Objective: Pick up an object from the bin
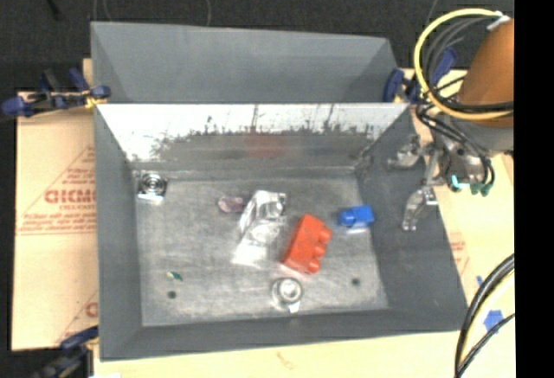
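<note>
Fingers (412,214) spread apart over bin wall (414,277)

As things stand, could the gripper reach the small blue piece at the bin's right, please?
Probably yes. The gripper hangs over the right wall of the bin, and the blue piece is the nearest thing to it, with nothing lying on it. The red block sits close on its far side.

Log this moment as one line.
gripper: above bin right wall | nearest: small blue piece | red block: mid-floor beside clear bag | pick: pending
</note>
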